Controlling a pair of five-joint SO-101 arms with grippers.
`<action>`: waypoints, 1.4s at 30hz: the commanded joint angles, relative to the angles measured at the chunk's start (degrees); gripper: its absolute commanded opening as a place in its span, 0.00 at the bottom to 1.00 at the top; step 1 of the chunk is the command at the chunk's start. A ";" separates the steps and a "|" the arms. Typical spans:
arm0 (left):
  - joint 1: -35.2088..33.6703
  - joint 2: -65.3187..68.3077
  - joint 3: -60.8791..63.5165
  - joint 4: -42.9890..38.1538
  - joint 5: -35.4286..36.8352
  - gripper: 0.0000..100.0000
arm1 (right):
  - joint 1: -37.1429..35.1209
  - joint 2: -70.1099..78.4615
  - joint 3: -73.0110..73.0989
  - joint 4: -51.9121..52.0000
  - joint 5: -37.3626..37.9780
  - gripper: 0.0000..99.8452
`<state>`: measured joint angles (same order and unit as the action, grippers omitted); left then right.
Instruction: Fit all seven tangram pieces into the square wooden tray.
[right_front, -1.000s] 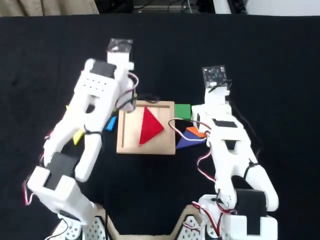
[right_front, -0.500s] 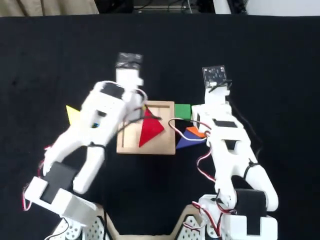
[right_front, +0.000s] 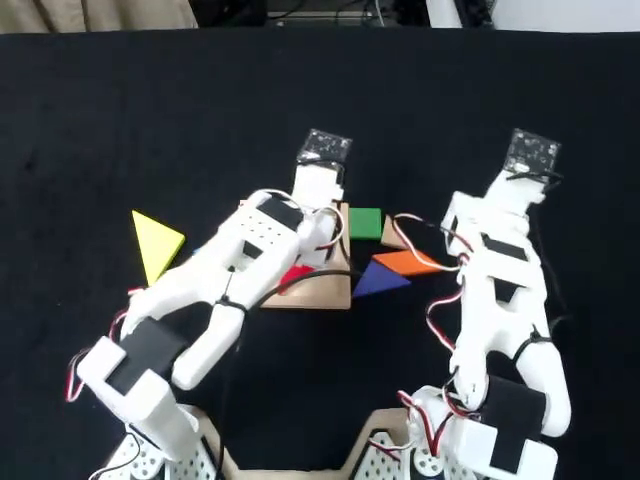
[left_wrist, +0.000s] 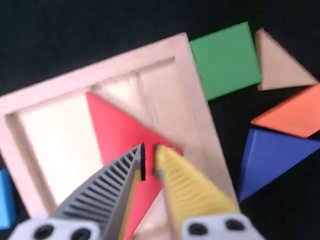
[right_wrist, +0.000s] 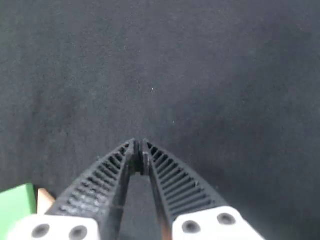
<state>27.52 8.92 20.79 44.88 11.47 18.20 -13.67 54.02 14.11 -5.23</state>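
Red-painted wood, the big triangle (left_wrist: 117, 132) lay inside the square tray (left_wrist: 197, 115). The left gripper (left_wrist: 148, 159) hung just over it, fingers pinched together on nothing. I judged the piece light, stiff and slick. It looked too flat to pinch from above, better nudged by an edge or gripped across a corner. The right gripper (right_wrist: 138, 156), likewise clenched empty, sat over bare black cloth (right_wrist: 200, 60). A green square (left_wrist: 226, 60) and a blue triangle (left_wrist: 272, 160) waited beside the tray.
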 joint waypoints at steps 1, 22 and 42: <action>1.36 0.35 -0.40 -1.93 -1.76 0.04 | 0.97 0.22 -2.59 -1.49 -0.62 0.01; 3.12 0.79 2.59 -1.67 -2.02 0.03 | -0.79 0.31 -2.51 -1.58 -0.53 0.01; -6.99 -0.09 -0.57 8.79 -7.03 0.03 | -0.97 0.31 -2.51 -1.67 -0.53 0.01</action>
<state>22.07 9.80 23.25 51.82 4.88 18.11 -13.67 54.02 13.76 -5.23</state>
